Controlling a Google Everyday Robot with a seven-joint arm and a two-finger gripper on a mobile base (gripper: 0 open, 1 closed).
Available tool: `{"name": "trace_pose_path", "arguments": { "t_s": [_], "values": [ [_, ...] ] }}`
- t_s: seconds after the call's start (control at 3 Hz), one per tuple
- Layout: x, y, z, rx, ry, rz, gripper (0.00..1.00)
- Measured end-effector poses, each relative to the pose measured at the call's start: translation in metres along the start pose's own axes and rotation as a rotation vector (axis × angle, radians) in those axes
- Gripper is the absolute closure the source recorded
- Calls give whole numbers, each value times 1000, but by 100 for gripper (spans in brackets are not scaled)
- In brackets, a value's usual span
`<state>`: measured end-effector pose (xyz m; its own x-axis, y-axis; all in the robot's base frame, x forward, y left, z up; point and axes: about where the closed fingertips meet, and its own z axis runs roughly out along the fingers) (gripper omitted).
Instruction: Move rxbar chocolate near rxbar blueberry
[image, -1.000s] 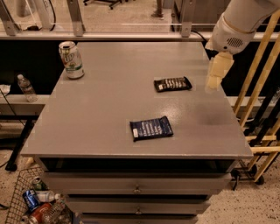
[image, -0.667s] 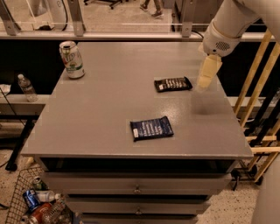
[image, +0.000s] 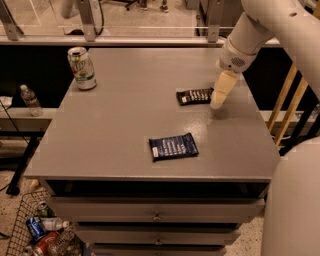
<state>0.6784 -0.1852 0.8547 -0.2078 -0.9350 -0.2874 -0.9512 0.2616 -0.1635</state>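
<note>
The rxbar chocolate (image: 194, 96), a flat bar in a black wrapper with white lettering, lies on the grey table (image: 125, 115) toward the back right. The rxbar blueberry (image: 173, 146), a dark blue wrapped bar, lies nearer the front, left of and below the chocolate bar. My gripper (image: 218, 101) hangs from the white arm and points down, just to the right of the chocolate bar's right end and close above the table.
A green and white drink can (image: 82, 68) stands at the table's back left corner. Drawers sit under the table front. A wire basket (image: 30, 230) with cans and bottles stands on the floor at the lower left. Wooden slats (image: 287, 107) stand to the right.
The gripper has moved left and down toward the right end of the chocolate bar. The bars and the can have not moved.
</note>
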Motion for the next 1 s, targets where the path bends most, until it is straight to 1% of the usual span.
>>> {"name": "trace_pose_path", "arguments": {
  "t_s": [0.33,0.67,1.0],
  "values": [
    [-8,-3,20,-28,-13,-2,0],
    [-13,-4,33,-49,-21,-3,19],
    [-19,-4,37,-55,-29,-9,41]
  ]
}}
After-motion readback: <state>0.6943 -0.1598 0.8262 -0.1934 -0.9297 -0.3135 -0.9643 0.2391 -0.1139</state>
